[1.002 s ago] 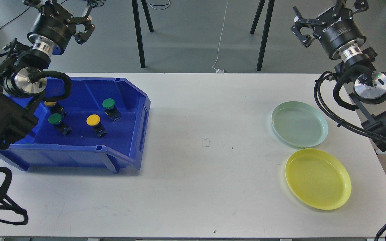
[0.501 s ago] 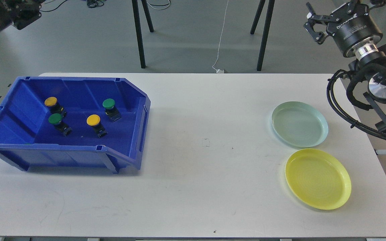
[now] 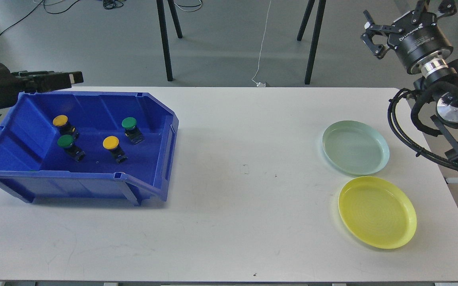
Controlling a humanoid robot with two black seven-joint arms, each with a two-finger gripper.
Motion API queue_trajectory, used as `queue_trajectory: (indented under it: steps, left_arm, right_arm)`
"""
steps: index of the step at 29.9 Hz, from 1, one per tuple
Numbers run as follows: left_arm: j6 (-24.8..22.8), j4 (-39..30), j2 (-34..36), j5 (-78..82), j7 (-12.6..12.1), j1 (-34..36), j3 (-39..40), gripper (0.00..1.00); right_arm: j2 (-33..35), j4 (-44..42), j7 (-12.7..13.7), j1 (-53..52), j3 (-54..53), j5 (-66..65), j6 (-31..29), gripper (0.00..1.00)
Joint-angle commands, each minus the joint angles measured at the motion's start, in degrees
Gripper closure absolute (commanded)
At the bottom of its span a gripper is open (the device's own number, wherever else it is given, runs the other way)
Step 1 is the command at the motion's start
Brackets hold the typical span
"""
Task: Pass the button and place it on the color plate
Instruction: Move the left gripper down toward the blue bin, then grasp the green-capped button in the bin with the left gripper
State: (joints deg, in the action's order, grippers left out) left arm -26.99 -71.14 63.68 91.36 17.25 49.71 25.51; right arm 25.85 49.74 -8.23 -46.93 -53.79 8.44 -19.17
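Four buttons lie in the blue bin: a yellow one, a green one, a yellow one and a green one. A pale green plate and a yellow plate sit empty at the right of the table. My left gripper comes in from the left, level above the bin's back left corner. It is dark and side-on, so I cannot tell its fingers apart. My right gripper is high at the top right, beyond the table, open and empty.
The white table spans the view between bin and plates. Black stand legs and a white cable are on the floor behind it. My right arm's cables hang by the table's right edge.
My left arm lifted off the bin's left side, swung out to the top left, and is now back in low at the left edge. My right arm moved slightly to the right.
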Motion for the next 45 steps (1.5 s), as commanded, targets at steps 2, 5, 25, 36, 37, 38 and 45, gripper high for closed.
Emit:
queue_trajectory:
  steps: [2,5,25,36,37,38,45]
  left_arm:
    - [3.1,0.3,-0.6,6.9,-0.1,-0.1,-6.9,0.16]
    - [5.1,1.7,-2.3,6.8,-0.1,-0.1,-10.8,0.18]
    - [10.7,17.2,-11.9,7.7,-0.1,-1.4,-15.1,0.19]
    - [12.7,23.2,-14.0,7.7,0.2,-1.5,-17.1,0.3]
    - [12.7,23.3,-14.1,7.7,0.2,-1.4,-17.4,0.32]
    - [12.7,23.3,-14.1,7.6,0.2,-1.4,-17.8,0.34]
    - [12.7,24.5,-14.6,7.7,1.0,-1.4,-18.0,0.38]
  right_arm:
    - [0.1,0.0,-0.1,0.4,-0.1,0.0,0.2,0.01]
    - [0.3,0.0,-0.1,0.6,0.0,0.0,0.3,0.01]
    - [0.2,0.2,-0.2,1.7,-0.2,0.0,0.4,0.01]
    - [0.2,0.5,-0.2,1.7,-0.2,0.0,0.4,0.01]
    - [0.2,0.5,-0.2,1.7,-0.2,0.0,0.4,0.01]
    - [0.2,0.5,-0.2,1.8,-0.2,0.0,0.4,0.01]
    - [0.2,0.5,-0.2,1.7,-0.2,0.0,0.4,0.01]
